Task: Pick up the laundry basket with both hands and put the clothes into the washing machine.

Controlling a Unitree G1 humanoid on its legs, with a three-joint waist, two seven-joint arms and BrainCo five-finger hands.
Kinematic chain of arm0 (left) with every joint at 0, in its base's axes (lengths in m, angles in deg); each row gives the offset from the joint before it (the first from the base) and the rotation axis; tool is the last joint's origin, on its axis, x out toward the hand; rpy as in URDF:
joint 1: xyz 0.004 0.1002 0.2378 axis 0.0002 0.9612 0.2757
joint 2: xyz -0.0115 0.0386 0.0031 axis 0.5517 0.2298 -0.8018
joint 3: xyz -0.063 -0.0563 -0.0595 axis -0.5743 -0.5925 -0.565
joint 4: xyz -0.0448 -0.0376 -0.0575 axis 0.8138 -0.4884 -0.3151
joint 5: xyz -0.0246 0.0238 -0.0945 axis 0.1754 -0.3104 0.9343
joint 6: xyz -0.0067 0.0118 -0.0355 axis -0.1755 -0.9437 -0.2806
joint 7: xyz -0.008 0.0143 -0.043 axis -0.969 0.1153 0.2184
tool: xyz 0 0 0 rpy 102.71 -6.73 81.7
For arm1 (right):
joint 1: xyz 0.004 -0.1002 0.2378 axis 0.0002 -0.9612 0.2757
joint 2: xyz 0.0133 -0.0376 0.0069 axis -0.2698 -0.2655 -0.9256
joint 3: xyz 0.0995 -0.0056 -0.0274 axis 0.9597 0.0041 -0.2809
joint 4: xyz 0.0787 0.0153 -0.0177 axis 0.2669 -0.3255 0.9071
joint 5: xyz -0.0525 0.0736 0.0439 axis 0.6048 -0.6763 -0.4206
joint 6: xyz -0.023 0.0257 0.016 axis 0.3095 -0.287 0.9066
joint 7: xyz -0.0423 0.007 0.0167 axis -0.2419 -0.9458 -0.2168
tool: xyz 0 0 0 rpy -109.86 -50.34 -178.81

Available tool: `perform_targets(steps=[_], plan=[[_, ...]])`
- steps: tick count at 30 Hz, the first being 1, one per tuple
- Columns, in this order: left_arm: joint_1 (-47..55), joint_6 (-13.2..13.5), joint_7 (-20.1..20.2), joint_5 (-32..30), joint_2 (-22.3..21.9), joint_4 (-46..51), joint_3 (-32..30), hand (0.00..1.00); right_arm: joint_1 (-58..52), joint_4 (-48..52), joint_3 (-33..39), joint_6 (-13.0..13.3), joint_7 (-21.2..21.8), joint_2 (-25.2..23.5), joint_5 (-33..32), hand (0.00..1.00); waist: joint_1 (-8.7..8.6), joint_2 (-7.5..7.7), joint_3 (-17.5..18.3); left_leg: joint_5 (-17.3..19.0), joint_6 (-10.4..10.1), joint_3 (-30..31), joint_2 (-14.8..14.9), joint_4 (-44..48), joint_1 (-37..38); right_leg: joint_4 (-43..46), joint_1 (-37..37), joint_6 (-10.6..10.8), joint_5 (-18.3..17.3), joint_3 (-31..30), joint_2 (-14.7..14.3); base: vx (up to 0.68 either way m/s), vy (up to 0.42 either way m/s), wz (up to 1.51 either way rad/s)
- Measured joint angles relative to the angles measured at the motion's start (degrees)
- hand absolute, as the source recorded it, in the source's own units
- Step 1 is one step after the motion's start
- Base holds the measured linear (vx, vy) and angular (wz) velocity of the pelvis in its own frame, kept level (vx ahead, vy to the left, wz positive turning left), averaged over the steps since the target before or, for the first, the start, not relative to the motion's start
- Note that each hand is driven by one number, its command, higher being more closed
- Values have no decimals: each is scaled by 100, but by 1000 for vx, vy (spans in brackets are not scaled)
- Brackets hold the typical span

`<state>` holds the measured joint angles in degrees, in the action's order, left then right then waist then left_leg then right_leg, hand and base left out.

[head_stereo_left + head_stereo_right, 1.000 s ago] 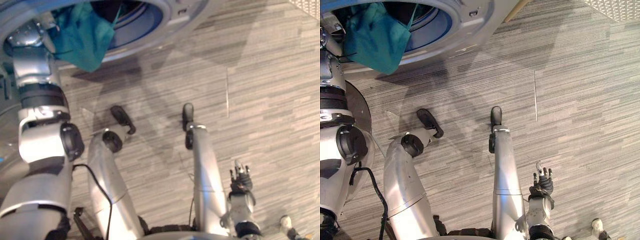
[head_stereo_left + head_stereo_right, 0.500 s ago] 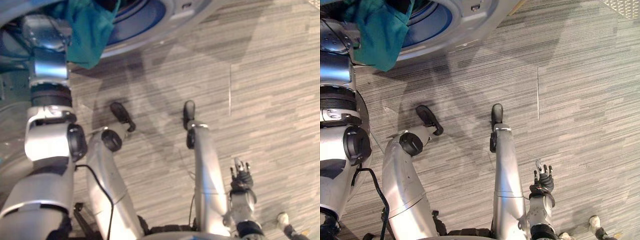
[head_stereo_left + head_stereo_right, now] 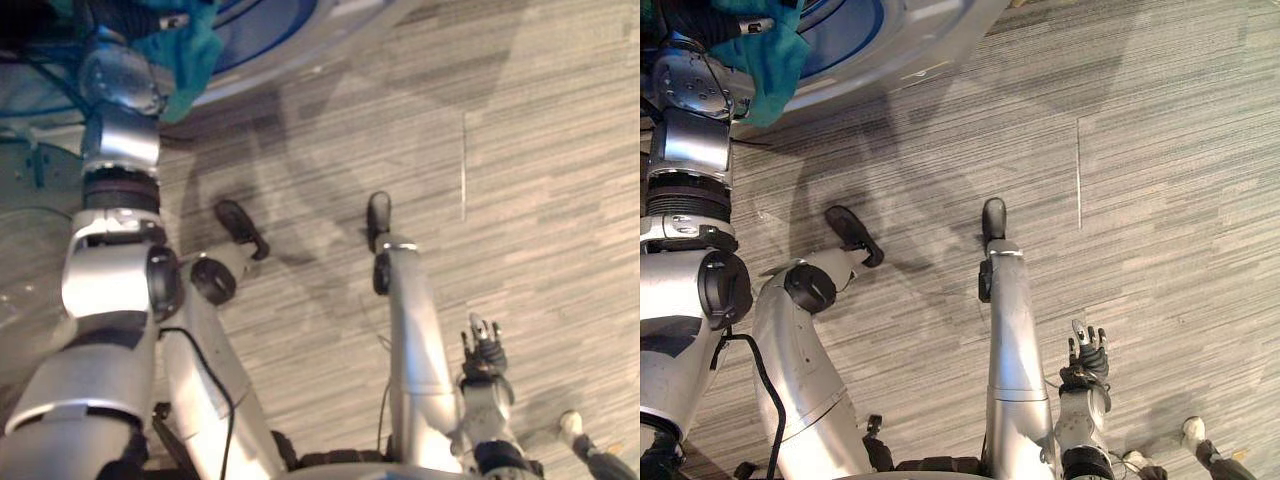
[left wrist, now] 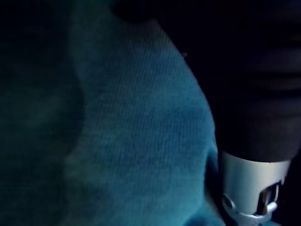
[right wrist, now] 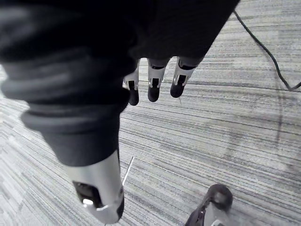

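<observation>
seen in the upper left of the right eye view: teal garment [image 3: 775, 60] hanging over the rim at the drum opening of the washing machine [image 3: 930, 35]. pressed close against that cloth in the left wrist view: left hand [image 4: 251, 181], finger posture impossible to tell. hanging at lower right above the grey striped floor [image 3: 1160, 200]: right hand [image 3: 1087, 362], fingers straight and slightly spread, holding nothing.

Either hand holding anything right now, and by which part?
Right hand: open, holding nothing. Left hand is against the teal cloth at the washing machine opening; whether it grips the cloth cannot be told.
</observation>
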<state>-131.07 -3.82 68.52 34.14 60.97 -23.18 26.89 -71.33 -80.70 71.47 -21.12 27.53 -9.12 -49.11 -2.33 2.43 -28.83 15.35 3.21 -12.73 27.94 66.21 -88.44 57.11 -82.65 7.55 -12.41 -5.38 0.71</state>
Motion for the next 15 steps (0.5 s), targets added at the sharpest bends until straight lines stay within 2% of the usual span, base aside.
perform_targets(steps=[5, 11, 15], plan=[[-98, 68, 150, -36, 19, -8, 247, 100, 6, 117, -2, -2, -14, 3, 154, 0, 12, 12, -5, 2, 1, -17, -15, -11, -26, -46, 0, 30, -26, 2, 21, -32, 28, 1], [-737, -87, 133, 41, 30, -47, 730, 100, 29, 210, -4, -4, -19, -44, 273, 0, -64, 82, -44, 43, 65, -78, -25, 32, -81, -39, -72, 121, 5, -52, 47, -31, 41, -1], [-1392, -102, 2, 405, 40, -36, 1137, 100, 30, 213, 0, 6, -18, -58, 287, 0, -122, 83, -45, 114, 129, -47, -25, 230, -75, 228, -89, 202, -110, -85, 68, -11, 24, 5]])
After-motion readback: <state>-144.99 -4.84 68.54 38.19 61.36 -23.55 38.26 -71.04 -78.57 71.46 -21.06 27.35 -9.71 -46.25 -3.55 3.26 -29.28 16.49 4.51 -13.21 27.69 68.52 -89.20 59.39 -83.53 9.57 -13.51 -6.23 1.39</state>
